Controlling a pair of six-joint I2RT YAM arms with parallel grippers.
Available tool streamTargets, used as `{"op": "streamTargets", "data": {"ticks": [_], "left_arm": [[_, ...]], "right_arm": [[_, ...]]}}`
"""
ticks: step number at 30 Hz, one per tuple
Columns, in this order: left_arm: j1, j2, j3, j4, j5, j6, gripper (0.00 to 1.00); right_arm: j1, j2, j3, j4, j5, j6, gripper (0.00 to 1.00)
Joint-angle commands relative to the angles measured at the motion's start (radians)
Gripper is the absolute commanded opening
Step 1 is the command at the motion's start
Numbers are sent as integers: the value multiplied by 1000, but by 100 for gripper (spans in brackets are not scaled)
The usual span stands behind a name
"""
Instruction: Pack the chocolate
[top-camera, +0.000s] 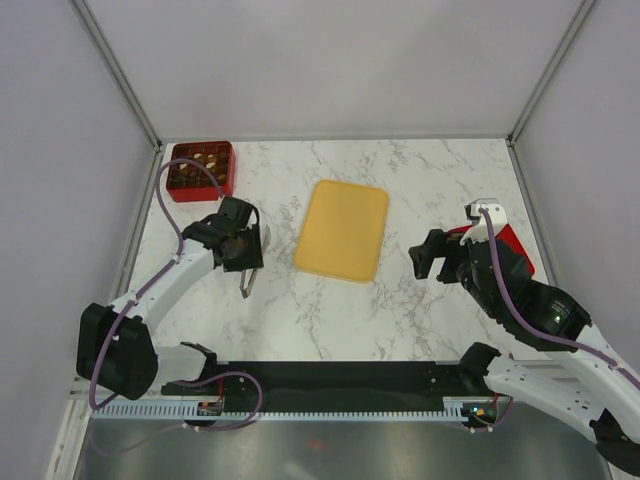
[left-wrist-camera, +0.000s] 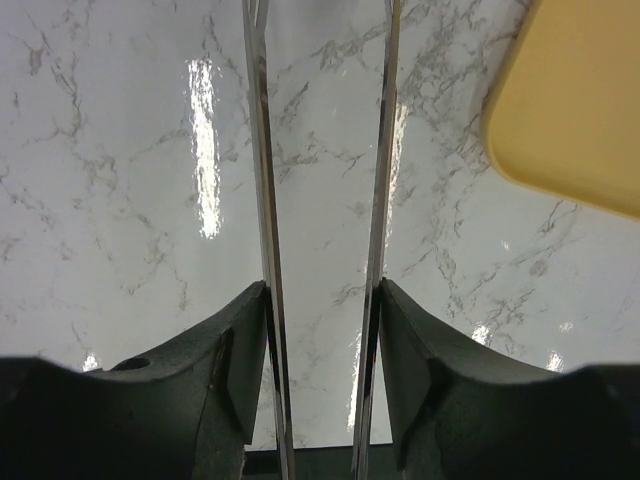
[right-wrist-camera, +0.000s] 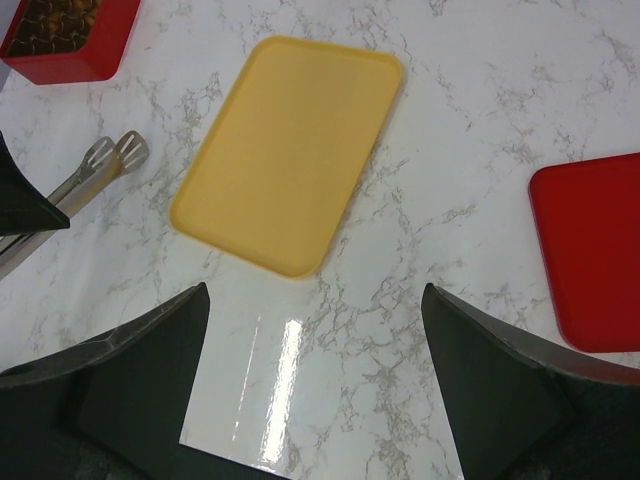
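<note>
Brown chocolate pieces (top-camera: 198, 166), some darker and some lighter, sit in the grid compartments of a red square plastic box (top-camera: 200, 192) at the far left corner of the white marbled bench (top-camera: 430, 180). None shows on the flat yellow plastic tray (top-camera: 342, 230) at the bench's middle. The left jaws pinch a pair of thin metal tongs (top-camera: 247, 280) between box and tray. The two blades stand slightly apart with nothing between them, and the tips point down toward the bench. The right jaws are spread wide and hold nothing, near the right edge just beside a flat red square lid (right-wrist-camera: 590, 250).

Packing looks close to done, and closing the box is probably what remains. The tongs are slim and smooth, so a loosening pinch could let them slide or drop. Their tips could also scrape the bench or catch the tray's rim if the arm swings. The lid lies flat and offers little edge to grip, so a careless approach may only push it toward the right edge. It is well apart from the box, so carrying it means crossing over the tray into the left arm's space. A lid set down crooked could press on any piece standing proud of its compartment.
</note>
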Motion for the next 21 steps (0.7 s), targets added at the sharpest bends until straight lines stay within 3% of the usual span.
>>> {"op": "streamTargets", "data": {"ticks": [1,17,21], "left_arm": [[-11,-24,-25,67,-37,-70,55],[-34,31,-144,112,12,-149,65],[-37,49,-148,113,21,-158,75]], "right_arm": [[0,-8,-2,-7,-11,17,95],[0,12,-28,-1,-13,37,95],[0,33,-42,-4,-13,50,98]]}}
